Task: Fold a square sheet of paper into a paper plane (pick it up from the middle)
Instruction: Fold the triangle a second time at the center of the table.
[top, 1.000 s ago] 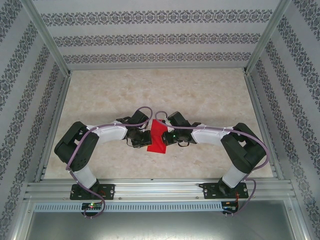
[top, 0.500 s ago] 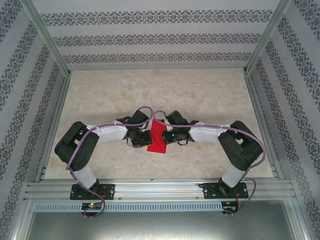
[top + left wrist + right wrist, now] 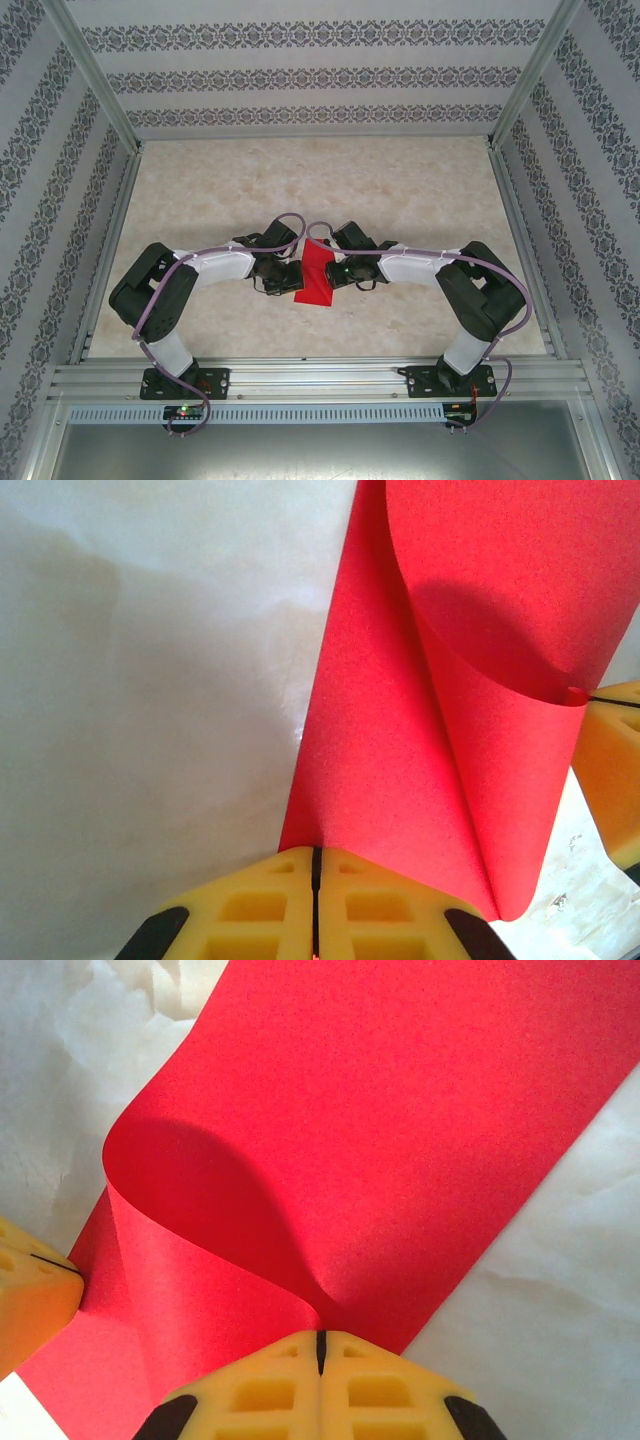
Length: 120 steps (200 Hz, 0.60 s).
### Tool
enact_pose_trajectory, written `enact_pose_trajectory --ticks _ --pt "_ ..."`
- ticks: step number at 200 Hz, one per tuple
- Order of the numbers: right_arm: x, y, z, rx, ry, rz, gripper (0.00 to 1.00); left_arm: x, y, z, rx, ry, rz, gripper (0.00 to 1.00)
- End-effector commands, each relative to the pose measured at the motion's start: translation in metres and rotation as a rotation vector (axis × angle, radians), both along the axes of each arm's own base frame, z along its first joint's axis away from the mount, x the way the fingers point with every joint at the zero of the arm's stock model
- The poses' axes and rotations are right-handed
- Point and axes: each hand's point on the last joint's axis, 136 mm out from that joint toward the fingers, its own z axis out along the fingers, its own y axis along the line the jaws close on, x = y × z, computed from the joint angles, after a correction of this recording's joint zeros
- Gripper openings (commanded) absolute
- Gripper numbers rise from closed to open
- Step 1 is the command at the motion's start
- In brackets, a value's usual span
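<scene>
Between both sets of fingers: red paper (image 3: 317, 272), curled over above bench (image 3: 400, 190). Left fingers (image 3: 303, 880) clamped on one edge, right fingers (image 3: 308, 1360) clamped on opposite edge. Paper judged light, thin, floppy, easily creased; best pinched gently near edges.

Up top, the overhead camera sits high and behind the arm bases. It looks down and forward over the whole counter (image 3: 400, 180), well back from the middle. The left wrist camera is tucked right behind the left end effector (image 3: 315, 865), looking out past its yellow fingers (image 3: 250, 910), very close on the red paper (image 3: 380, 780). The right wrist camera sits the same way behind the right end effector (image 3: 321, 1345), facing much the same direction. Both wrist views share that curled paper, and each catches the other arm's yellow finger at its edge.
</scene>
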Motion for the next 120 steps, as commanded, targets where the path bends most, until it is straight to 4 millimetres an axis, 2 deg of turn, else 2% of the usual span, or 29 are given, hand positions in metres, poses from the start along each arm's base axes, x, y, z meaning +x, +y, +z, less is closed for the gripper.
enact_pose_trajectory --ticks 1,76,120 --pt "0.008 -0.006 -0.002 -0.018 -0.007 -0.038 0.05 -0.014 0.017 -0.021 0.112 0.052 -0.012 0.09" --pt "0.002 -0.010 -0.008 -0.043 0.018 -0.055 0.05 -0.014 0.017 -0.021 0.113 0.054 -0.013 0.09" --pt "-0.003 -0.004 -0.005 -0.019 0.020 -0.047 0.05 -0.014 0.017 -0.021 0.113 0.054 -0.015 0.09"
